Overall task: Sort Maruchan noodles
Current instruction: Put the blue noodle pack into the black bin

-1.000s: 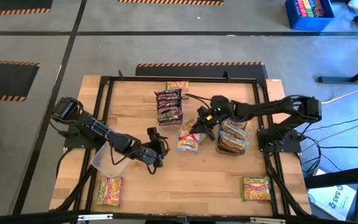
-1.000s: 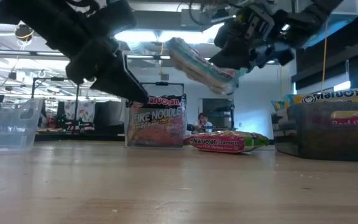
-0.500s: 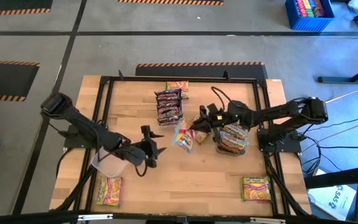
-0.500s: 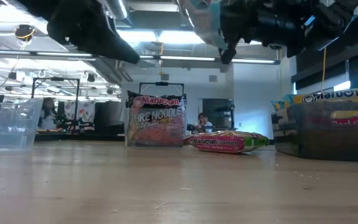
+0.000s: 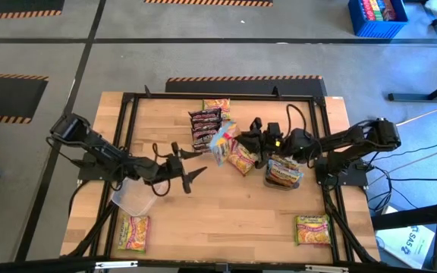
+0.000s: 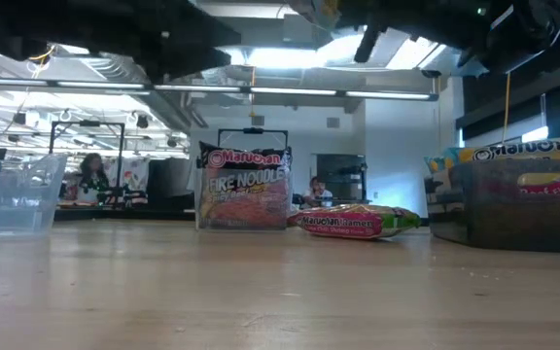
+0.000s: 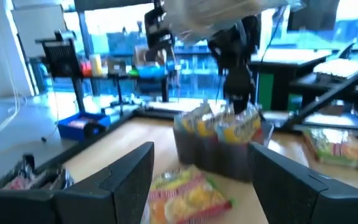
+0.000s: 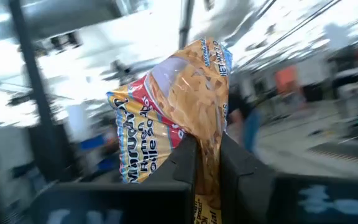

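Observation:
My right gripper point(image 5: 237, 142) hangs over the table's middle, shut on a light blue and orange noodle packet point(image 5: 220, 142), which fills the right wrist view point(image 8: 176, 118). A yellow-pink packet point(image 5: 242, 158) lies flat on the table just below it. Dark maroon packets point(image 5: 205, 129) stand on edge in a clear bin point(image 6: 246, 190). My left gripper point(image 5: 186, 171) is open and level over the table left of centre, with nothing between its fingers point(image 7: 129, 180). My right gripper pinches one end of the packet point(image 8: 207, 155) between its two fingers point(image 8: 184, 163). It comes from the table's right, slanting a little upward. The packet sticks out beyond the fingertips, crumpled and tilted, lifted clear of the table.
A bin of yellow packets point(image 5: 284, 171) stands under the right arm. An empty clear bin point(image 5: 133, 199) sits by the left arm. Single packets lie at the near left point(image 5: 131, 231), near right point(image 5: 312, 229) and far middle point(image 5: 216, 105). A black frame point(image 5: 124, 136) rims the table.
My right gripper has risen and gone toward the table's far edge with the packet, tipping from downward to slightly above level; the packet has left the top of the low view. My left gripper has risen and tipped up to level, staying open.

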Controlling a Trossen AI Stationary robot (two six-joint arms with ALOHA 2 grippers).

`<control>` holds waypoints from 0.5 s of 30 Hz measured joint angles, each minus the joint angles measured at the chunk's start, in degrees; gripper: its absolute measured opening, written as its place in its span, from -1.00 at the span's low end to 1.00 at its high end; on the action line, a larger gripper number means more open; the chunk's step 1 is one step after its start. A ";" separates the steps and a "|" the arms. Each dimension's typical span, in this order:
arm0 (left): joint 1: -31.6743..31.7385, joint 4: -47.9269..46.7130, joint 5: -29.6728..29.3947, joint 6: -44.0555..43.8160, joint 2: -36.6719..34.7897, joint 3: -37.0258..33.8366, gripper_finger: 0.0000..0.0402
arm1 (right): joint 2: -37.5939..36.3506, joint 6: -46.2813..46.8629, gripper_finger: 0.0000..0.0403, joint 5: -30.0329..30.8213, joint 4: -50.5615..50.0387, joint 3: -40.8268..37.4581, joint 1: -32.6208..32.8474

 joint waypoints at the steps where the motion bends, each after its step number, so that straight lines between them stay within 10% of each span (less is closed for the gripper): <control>1: 0.28 1.29 0.61 1.01 0.69 0.34 0.24 | 0.00 -1.16 -0.92 2.58 0.78 0.01 0.59; 15: 3.71 13.97 3.76 15.61 9.68 12.80 0.24 | 8.06 -4.36 -0.92 12.46 16.97 0.55 3.31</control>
